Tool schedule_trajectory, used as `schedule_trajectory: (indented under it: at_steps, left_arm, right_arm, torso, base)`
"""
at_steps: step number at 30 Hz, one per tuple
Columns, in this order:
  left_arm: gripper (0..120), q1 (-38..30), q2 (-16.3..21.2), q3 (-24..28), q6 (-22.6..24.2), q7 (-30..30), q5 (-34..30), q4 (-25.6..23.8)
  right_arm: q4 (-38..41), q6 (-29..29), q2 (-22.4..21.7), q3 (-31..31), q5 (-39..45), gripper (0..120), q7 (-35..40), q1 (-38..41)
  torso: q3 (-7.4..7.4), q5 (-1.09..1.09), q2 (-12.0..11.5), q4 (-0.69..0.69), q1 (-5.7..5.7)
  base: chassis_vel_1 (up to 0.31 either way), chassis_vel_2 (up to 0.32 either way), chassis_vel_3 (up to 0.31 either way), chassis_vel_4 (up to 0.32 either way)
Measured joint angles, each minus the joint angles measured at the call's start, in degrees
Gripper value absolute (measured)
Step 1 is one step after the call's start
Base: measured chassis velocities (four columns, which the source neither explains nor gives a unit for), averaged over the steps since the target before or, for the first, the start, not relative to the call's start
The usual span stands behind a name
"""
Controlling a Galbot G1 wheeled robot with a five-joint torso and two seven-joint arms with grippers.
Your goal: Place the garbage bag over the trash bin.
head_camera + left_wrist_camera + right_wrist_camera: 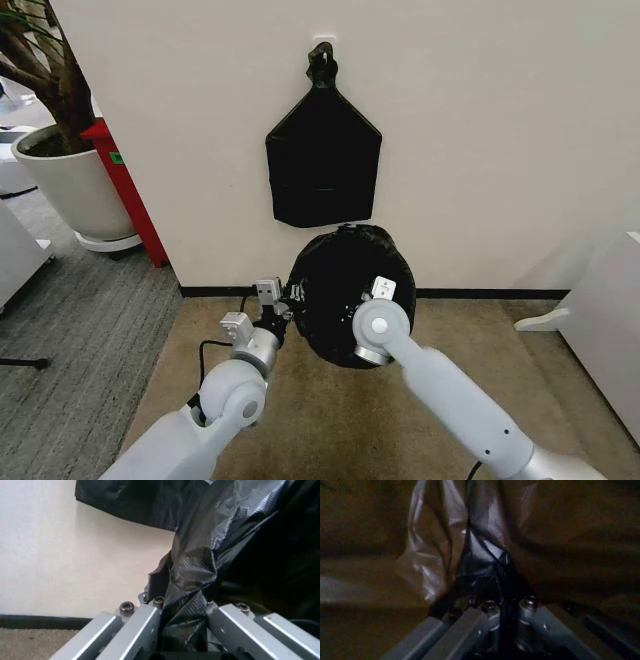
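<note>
The glossy black garbage bag (335,285) forms a round, ballooned shape low against the wall, held between my two arms. My left gripper (290,298) is at its left edge, and in the left wrist view the left gripper (182,602) is shut on a bunched fold of the bag (195,566). My right gripper (378,296) reaches into the bag's right side. In the right wrist view the right gripper (505,602) is shut on crinkled film of the bag (485,555). The trash bin is hidden.
A flat black bundle (322,165) with a knotted top hangs on the wall just above the bag. A large white plant pot (70,185) and a red panel (125,190) stand at the left. White furniture (600,330) stands at the right, and brown carpet (330,420) lies below.
</note>
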Motion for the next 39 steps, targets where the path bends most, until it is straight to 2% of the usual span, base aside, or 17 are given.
schedule_trajectory:
  at_steps: [3, 7, 18, 26, 29, 31, 39]
  left_arm:
    - [1, -0.32, -0.01, 0.07, 0.0, -0.11, 0.0, 0.09]
    - [1, -0.42, -0.11, 0.32, 0.02, -0.13, 0.04, 0.29]
    - [1, 0.69, 0.97, -0.27, 0.04, 0.12, 0.1, -1.11]
    - [1, 1.28, 0.92, -0.5, 0.01, 0.29, 0.19, -1.21]
    - [1, 0.99, 0.56, -0.33, -0.01, 0.26, 0.22, -0.61]
    - [1, 0.71, 0.37, -0.05, -0.01, 0.28, 0.22, -0.48]
    - [1, 1.22, 0.59, 0.29, -0.02, 0.45, 0.41, -0.78]
  right_arm:
    - [5.27, 1.09, -1.36, -0.8, 0.45, 0, 0.72, 0.65]
    - [7.39, 1.82, -1.45, -0.77, 1.31, 0, 1.01, 1.73]
    - [-7.46, 0.48, 1.05, 3.5, -3.99, 0, -4.48, 3.35]
    - [-6.15, 0.42, 0.89, 2.93, -4.14, 0, -4.6, 3.23]
    - [-0.39, 1.05, 0.47, 1.02, -3.2, 0, -3.67, 3.23]
    - [0.79, 1.68, 0.95, 0.43, -2.76, 0, -3.62, 3.71]
    - [-4.21, 1.84, 4.18, 2.13, -3.04, 0, -6.88, 5.2]
  torso:
    - [-0.01, -0.01, 0.01, -0.02, 0.0]
    - [-0.01, -0.01, 0.0, -0.01, 0.0]
    - [0.0, 0.0, 0.0, -0.01, 0.0]
    - [0.0, 0.0, 0.0, -0.01, 0.0]
    - [-0.01, -0.01, 0.0, -0.01, 0.0]
    - [-0.01, -0.01, 0.0, -0.02, -0.01]
    - [0.0, -0.01, 0.0, -0.01, 0.0]
  base:
    - [0.0, 0.0, 0.0, 0.0]
    - [0.0, 0.0, 0.0, 0.0]
    - [0.0, 0.0, 0.0, 0.0]
    - [0.0, 0.0, 0.0, 0.0]
    - [0.0, 0.0, 0.0, 0.0]
    - [0.0, 0.0, 0.0, 0.0]
    - [0.0, 0.0, 0.0, 0.0]
